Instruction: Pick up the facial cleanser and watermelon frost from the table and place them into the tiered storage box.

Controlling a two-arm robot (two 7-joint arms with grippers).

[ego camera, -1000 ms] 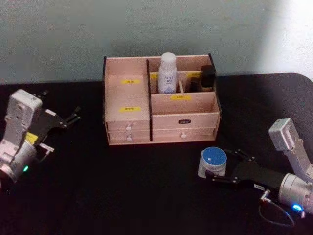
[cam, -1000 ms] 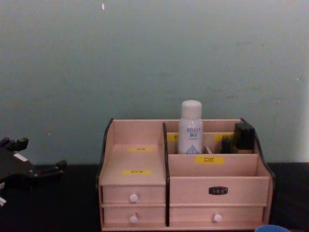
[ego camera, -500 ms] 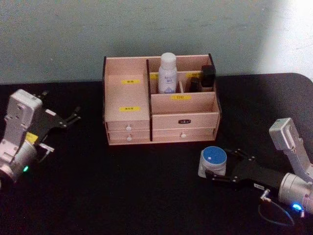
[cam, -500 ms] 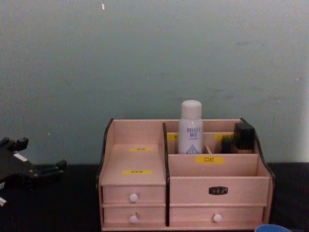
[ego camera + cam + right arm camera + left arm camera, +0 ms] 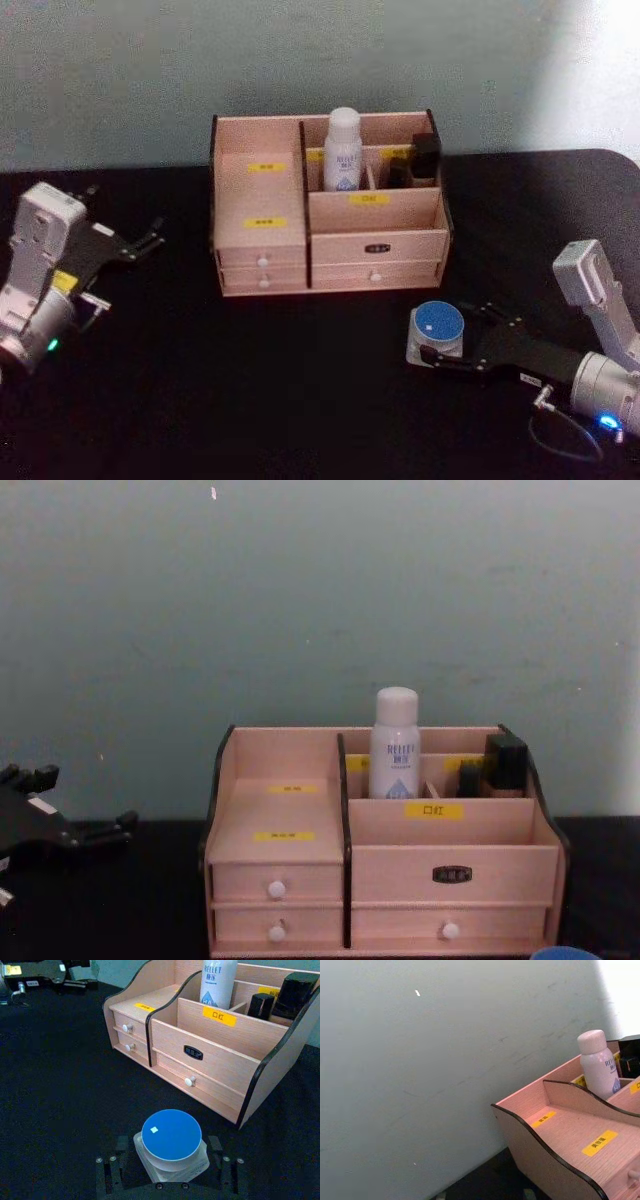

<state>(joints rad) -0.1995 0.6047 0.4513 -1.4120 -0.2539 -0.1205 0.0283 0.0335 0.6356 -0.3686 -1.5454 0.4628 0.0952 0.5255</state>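
Observation:
The tiered storage box (image 5: pixel 375 245) (image 5: pixel 450 850) (image 5: pixel 210 1055) (image 5: pixel 570 1135) stands at the back middle of the black table. A white bottle, the facial cleanser (image 5: pixel 343 150) (image 5: pixel 395 745) (image 5: pixel 217 980) (image 5: pixel 597 1062), stands upright in its rear compartment. The watermelon frost (image 5: pixel 437 325) (image 5: pixel 171 1135), a small white jar with a round blue lid, sits on the table in front of the box's right end. My right gripper (image 5: pixel 450 335) (image 5: pixel 169 1145) is open, with one finger on each side of the jar. My left gripper (image 5: pixel 150 235) (image 5: pixel 80 800) hangs open at the far left, well away from the box.
Dark cosmetic items (image 5: pixel 425 155) (image 5: pixel 295 992) fill the box's rear right compartment. The stepped left compartments (image 5: pixel 262 195) hold nothing. A grey-green wall rises right behind the box. A thin cable (image 5: pixel 555 440) loops beside my right arm.
My right arm has stayed in place around the jar. The jar, the box and the left arm have stayed put.

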